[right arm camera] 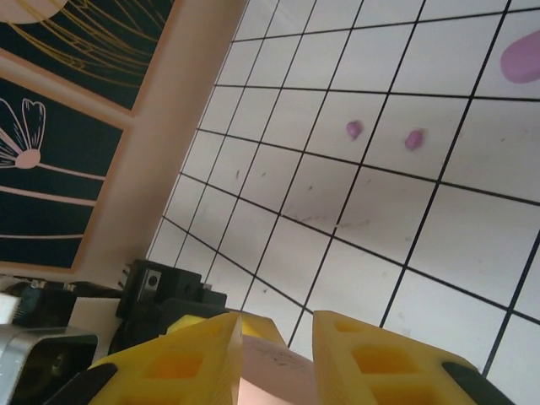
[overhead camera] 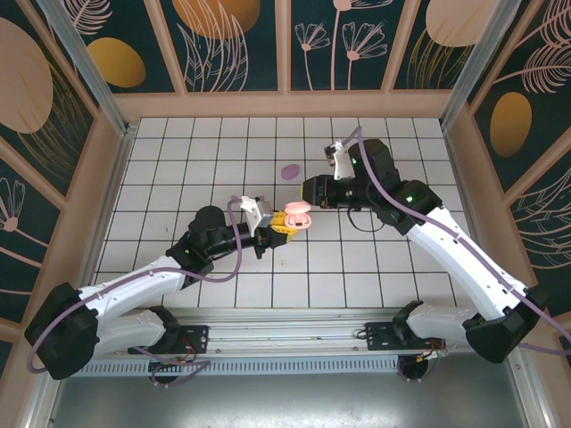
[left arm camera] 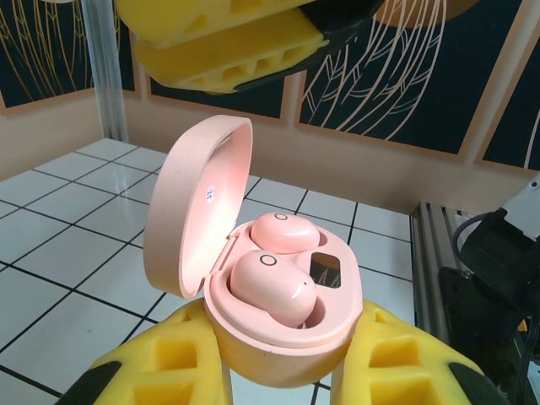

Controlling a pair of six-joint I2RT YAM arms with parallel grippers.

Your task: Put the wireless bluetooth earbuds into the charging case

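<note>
Pink case (left arm camera: 283,337) clamped in left end effector (left arm camera: 283,371).

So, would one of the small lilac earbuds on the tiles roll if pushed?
Probably it rolls or skids: the earbud looks rounded and smooth, and the tiles look smooth too. Being so tiny, it is likely light and may slip when pinched.

A lab-style robot cell: two arms (overhead camera: 446,241) on a white tiled worktop (overhead camera: 178,178), leaf-patterned wall panels (overhead camera: 232,45), aluminium frame posts (overhead camera: 82,62), mounting rail (overhead camera: 285,343) at six o'clock.
</note>
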